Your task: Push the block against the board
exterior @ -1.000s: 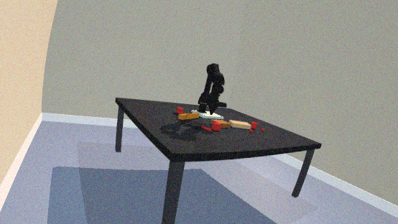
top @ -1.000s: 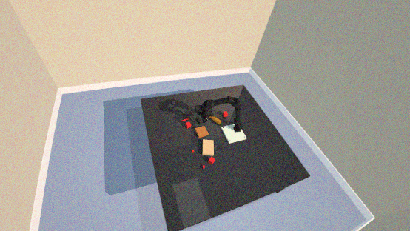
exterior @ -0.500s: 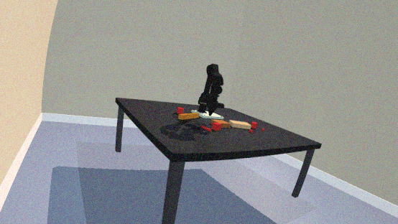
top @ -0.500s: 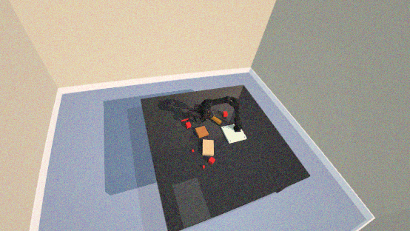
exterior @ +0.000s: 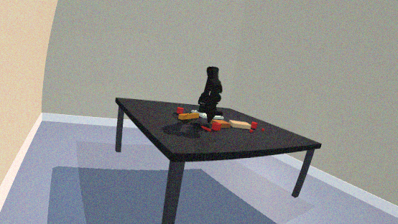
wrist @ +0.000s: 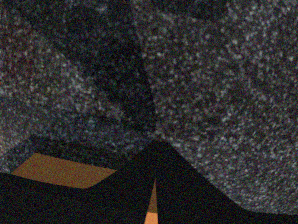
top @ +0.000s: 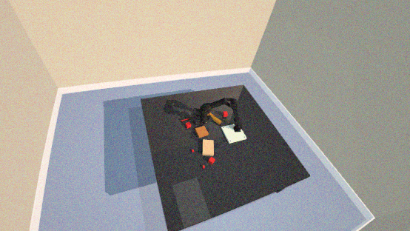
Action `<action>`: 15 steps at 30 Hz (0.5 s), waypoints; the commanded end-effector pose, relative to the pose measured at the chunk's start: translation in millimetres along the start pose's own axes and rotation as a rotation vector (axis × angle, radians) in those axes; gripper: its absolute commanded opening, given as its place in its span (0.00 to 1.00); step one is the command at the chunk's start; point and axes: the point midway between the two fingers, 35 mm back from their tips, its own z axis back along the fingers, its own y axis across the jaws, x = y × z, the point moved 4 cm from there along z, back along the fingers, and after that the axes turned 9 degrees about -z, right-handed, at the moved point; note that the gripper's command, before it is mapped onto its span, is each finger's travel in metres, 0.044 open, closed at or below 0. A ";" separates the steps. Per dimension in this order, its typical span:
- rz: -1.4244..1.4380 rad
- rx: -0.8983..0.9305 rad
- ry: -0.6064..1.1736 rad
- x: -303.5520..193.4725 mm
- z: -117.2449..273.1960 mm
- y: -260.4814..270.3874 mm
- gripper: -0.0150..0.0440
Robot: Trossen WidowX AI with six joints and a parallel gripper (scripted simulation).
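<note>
The orange square block (top: 201, 131) (exterior: 223, 123) lies flat near the middle of the table. The tan board (top: 208, 147) (exterior: 240, 124) lies just in front of it, one end facing the block. The gap between them is very narrow; I cannot tell whether they touch. My gripper (top: 237, 130) (exterior: 210, 118) (wrist: 158, 148) is shut and empty. It is low just behind the block. In the wrist view an orange piece (wrist: 60, 171) shows at the lower left; I cannot tell which it is.
A yellow-orange bar (top: 214, 118) (exterior: 188, 115) lies under the arm. Red cubes lie behind the bar (top: 225, 114) (exterior: 179, 110), left of the block (top: 188, 125) (exterior: 216, 126) and near the board's front end (top: 212, 160) (exterior: 254, 125). A thin red stick (top: 185, 120) lies near the red cube left of the block.
</note>
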 end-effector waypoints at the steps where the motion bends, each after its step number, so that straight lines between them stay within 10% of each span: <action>1: -0.007 0.000 0.005 -4.2 -2.0 -0.6 0.25; 15: -0.007 -0.001 0.006 -16.2 -1.8 -1.3 0.25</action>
